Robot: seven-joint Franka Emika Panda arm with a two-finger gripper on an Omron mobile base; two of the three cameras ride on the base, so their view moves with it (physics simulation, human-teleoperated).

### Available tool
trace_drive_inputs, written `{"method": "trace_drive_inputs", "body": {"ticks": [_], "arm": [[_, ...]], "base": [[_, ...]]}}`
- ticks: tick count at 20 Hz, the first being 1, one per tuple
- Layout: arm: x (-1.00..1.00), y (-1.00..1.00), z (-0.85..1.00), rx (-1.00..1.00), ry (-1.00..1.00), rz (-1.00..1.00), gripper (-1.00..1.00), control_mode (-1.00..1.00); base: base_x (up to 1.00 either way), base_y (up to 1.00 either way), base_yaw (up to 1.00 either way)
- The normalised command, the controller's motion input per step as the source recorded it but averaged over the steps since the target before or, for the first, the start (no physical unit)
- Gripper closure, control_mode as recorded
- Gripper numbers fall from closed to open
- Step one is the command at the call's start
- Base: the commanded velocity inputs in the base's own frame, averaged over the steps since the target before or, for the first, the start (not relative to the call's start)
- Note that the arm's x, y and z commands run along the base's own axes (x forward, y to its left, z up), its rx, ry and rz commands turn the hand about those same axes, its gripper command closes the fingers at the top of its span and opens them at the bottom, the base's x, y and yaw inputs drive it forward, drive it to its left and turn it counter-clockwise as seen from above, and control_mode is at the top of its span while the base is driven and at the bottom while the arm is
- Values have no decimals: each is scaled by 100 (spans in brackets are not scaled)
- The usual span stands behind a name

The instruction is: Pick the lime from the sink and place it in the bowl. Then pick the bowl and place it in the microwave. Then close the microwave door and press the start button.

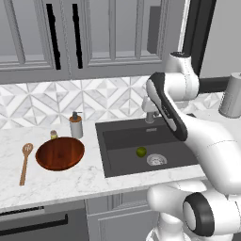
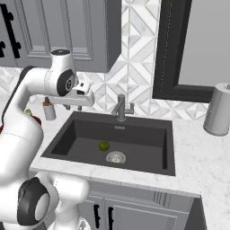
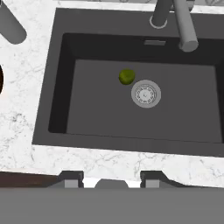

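The lime (image 1: 141, 151) (image 2: 104, 146) (image 3: 127, 76) lies on the floor of the dark sink (image 1: 122, 141) (image 2: 143, 139) (image 3: 183, 109), just left of the round silver drain (image 3: 145, 93). The reddish-brown bowl (image 1: 60, 154) sits empty on the counter left of the sink. My gripper (image 2: 74, 106) (image 3: 110, 179) hangs high over the sink's left near part, pointing down. It is open, with nothing between its fingers. The lime is well below it and ahead. The microwave and its door are out of view.
A silver faucet (image 1: 149, 110) (image 2: 121, 108) (image 3: 181, 24) stands behind the sink. A wooden spoon (image 1: 25, 162), a soap dispenser (image 1: 75, 124) and a small jar (image 1: 53, 134) surround the bowl. A grey canister (image 2: 219, 110) stands on the right counter. Cabinets hang overhead.
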Motion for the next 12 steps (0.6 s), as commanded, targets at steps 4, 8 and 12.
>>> {"method": "trace_drive_inputs", "body": {"ticks": [4,8,12], "arm": [[-29,-4,0,1,-7,0,-100,-100],[-64,1,-23,3,-7,-1,-100,-100],[13,19,-95,-2,-8,-11,-100,-100]], "base": [[0,0,0],[0,0,0],[0,0,0]]}}
